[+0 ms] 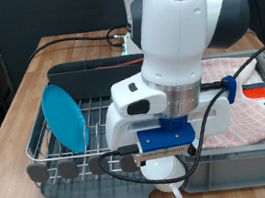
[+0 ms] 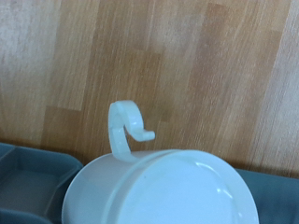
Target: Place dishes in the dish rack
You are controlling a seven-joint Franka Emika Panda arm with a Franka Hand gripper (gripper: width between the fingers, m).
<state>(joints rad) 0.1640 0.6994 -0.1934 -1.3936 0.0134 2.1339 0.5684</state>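
Note:
The light-blue plate (image 1: 66, 114) stands on edge in the dish rack (image 1: 48, 143), a wire grid on a dark tray with round grey knobs along its near side. My gripper (image 1: 171, 179) is low at the rack's right end, by the knobs. The white mug (image 1: 174, 190) is right under the hand, not held. In the wrist view the mug (image 2: 159, 191) fills the lower part, its handle (image 2: 126, 126) standing out over the wooden table (image 2: 187, 56); the fingers are hidden by it. The wooden spoon is out of view.
A grey plastic bin (image 1: 245, 167) stands to the right of the rack with the pink-and-white checked cloth (image 1: 251, 111) in it. A black cable (image 1: 214, 101) loops from the hand. The arm hides the rack's right part.

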